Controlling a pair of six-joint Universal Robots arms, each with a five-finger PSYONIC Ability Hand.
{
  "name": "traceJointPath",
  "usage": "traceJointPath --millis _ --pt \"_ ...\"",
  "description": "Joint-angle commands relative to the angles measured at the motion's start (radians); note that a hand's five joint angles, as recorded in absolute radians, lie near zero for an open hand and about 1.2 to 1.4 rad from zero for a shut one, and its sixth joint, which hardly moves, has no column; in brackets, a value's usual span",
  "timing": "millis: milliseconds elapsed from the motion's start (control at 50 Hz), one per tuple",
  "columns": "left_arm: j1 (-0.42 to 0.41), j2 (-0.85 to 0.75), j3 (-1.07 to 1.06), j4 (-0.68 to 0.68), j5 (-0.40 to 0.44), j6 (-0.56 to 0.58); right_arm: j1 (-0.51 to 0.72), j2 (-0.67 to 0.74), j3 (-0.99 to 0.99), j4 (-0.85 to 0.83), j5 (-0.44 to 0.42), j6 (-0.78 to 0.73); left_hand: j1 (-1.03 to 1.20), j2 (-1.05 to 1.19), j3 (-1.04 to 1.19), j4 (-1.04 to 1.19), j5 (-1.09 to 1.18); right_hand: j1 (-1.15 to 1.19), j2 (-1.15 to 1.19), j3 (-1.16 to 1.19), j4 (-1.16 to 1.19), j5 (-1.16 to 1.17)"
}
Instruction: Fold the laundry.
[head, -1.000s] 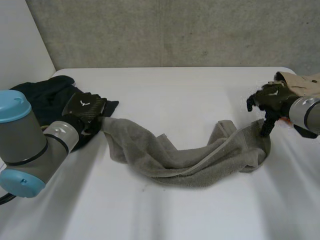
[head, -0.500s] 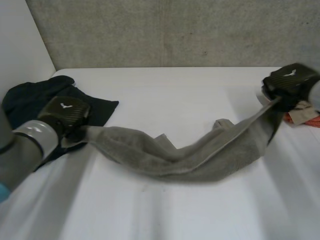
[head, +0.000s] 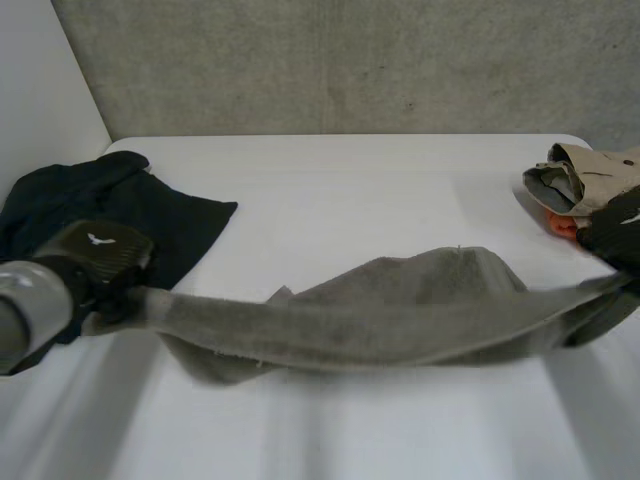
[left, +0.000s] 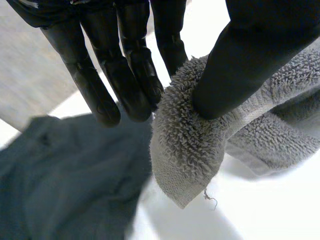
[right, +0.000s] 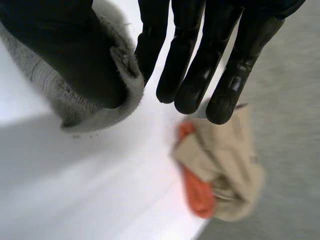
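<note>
Both hands have drawn apart and back toward the robot since a second ago. The grey towel (head: 380, 320), which then lay slack in a sagging curve on the white table (head: 380, 180), now hangs between them as a nearly straight band; its upper edge runs taut from fingers to fingers, while the lower part bellies down; whether it brushes the table midway I cannot tell.

The left hand (head: 95, 255) pinches one end; in its wrist view the thumb (left: 240, 65) presses the terry against the nearest finger, the other fingers are straight and close together, and a loose corner droops just past the fingertips. The right hand (head: 625, 235) holds the other end likewise, its thumb clamping a roll of towel against one finger, the rest extended.

A dark garment (head: 100, 200) lies beyond the left fingers; a beige and orange bundle (head: 585, 175) lies beyond the right fingertips, apart from the towel.

My judgement is that the towel is being stretched out, with no fold made yet; laying it flat should come next; both pinches look shallow, so either end could slip.
</note>
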Motion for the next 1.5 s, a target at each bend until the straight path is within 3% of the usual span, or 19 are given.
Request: traceJointPath --millis 20,100,160,240,260,340,500,700,860,940,1060,1140,1300,1400,1500 --pt "-0.05 -0.371 0.246 0.125 -0.048 0.021 0.134 0.32 -0.198 -0.129 0.109 0.064 0.238 0.199 0.203 0.196 0.256 0.399 0.215 0.212 0.207 0.234" --pt "-0.085 -0.507 0.488 0.178 -0.122 0.016 0.177 0.411 -0.378 -0.288 0.181 0.153 0.238 0.199 0.203 0.196 0.256 0.399 0.215 0.212 0.207 0.234" --pt "-0.087 -0.56 0.63 0.251 -0.148 0.01 0.188 0.455 -0.472 -0.411 0.186 0.198 0.238 0.199 0.203 0.196 0.256 0.399 0.215 0.212 0.207 0.234" --pt "-0.087 -0.592 0.791 0.461 -0.154 0.015 0.197 0.474 -0.591 -0.705 0.189 0.313 0.238 0.199 0.203 0.196 0.256 0.399 0.215 0.212 0.207 0.234" --pt "-0.093 -0.592 0.828 0.553 -0.156 0.015 0.197 0.474 -0.607 -0.754 0.195 0.336 0.238 0.199 0.203 0.196 0.256 0.399 0.215 0.212 0.207 0.234" --pt "-0.096 -0.582 0.897 0.711 -0.162 0.013 0.202 0.465 -0.644 -0.94 0.204 0.416 0.238 0.199 0.203 0.196 0.256 0.399 0.215 0.212 0.207 0.234" --pt "-0.105 -0.534 0.873 0.747 -0.166 -0.017 0.203 0.454 -0.654 -1.023 0.22 0.469 0.238 0.199 0.203 0.196 0.256 0.399 0.215 0.212 0.207 0.234" --pt "-0.098 -0.476 0.552 0.756 -0.163 -0.093 0.199 0.46 -0.446 -1.013 0.18 0.534 0.238 0.199 0.203 0.196 0.256 0.399 0.215 0.212 0.207 0.234" --pt "-0.102 -0.494 0.27 0.75 -0.162 -0.099 0.19 0.46 -0.147 -0.959 -0.012 0.548 0.238 0.199 0.203 0.196 0.256 0.399 0.215 0.212 0.207 0.234" --pt "-0.105 -0.515 0.172 0.742 -0.16 -0.099 0.171 0.457 -0.072 -0.867 -0.049 0.542 0.238 0.199 0.203 0.196 0.256 0.399 0.215 0.212 0.207 0.234" --pt "-0.105 -0.49 0.037 0.681 -0.16 -0.084 0.11 0.436 -0.025 -0.617 -0.069 0.491 0.238 0.199 0.203 0.196 0.256 0.399 0.215 0.212 0.207 0.234" --pt "-0.091 -0.369 -0.049 0.554 -0.162 -0.077 0.073 0.342 -0.015 -0.364 -0.078 0.367 0.238 0.199 0.203 0.196 0.256 0.399 0.215 0.212 0.207 0.234" --pt "-0.076 -0.132 -0.198 0.12 -0.157 -0.035 -0.114 0.172 0.112 0.07 -0.043 -0.051 0.238 0.199 0.203 0.196 0.256 0.399 0.215 0.212 0.207 0.234" --pt "-0.087 -0.071 -0.243 0.015 -0.162 0.039 -0.197 0.115 0.177 0.098 -0.037 -0.187 0.238 0.199 0.203 0.196 0.256 0.399 0.215 0.212 0.207 0.234" --pt "-0.102 -0.058 -0.223 0.02 -0.16 0.056 -0.197 0.118 0.189 0.055 -0.041 -0.175 0.238 0.199 0.203 0.196 0.256 0.399 0.215 0.212 0.207 0.234"
